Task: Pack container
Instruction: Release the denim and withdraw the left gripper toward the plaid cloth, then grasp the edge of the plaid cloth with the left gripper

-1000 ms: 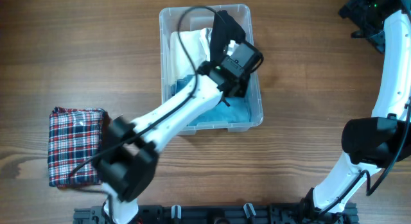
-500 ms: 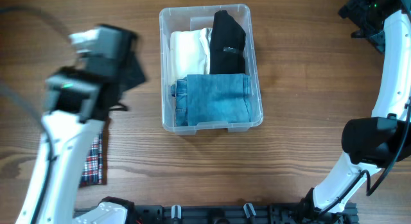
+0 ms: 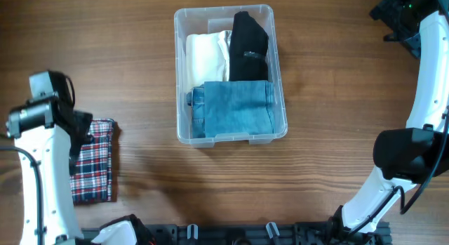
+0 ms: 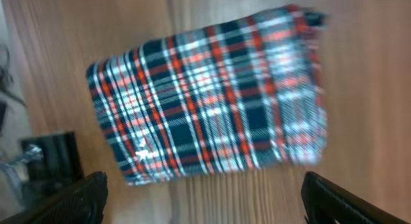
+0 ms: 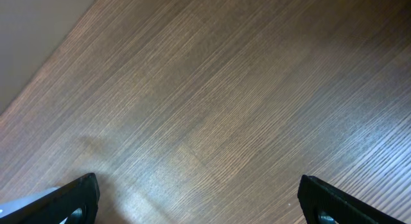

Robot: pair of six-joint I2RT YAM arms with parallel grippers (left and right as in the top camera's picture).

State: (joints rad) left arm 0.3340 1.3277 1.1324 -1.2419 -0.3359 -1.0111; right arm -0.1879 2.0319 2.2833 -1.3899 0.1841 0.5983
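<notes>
Over what looks like folded plaid cloth [image 4: 212, 95], left gripper [image 4: 207, 201] hangs open.

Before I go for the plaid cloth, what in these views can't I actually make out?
Plaid cloth: overhead, its left side lies under the left arm; left wrist view is blurred, folds unreadable.
Left gripper: overhead, hidden under its arm; wrist view cuts the jaws at the bottom edge.
Right gripper: wrist view shows only jaw tips; overhead, cut by the top edge.
Container floor: overhead, covered by the denim garment, white garment, black garment.
</notes>
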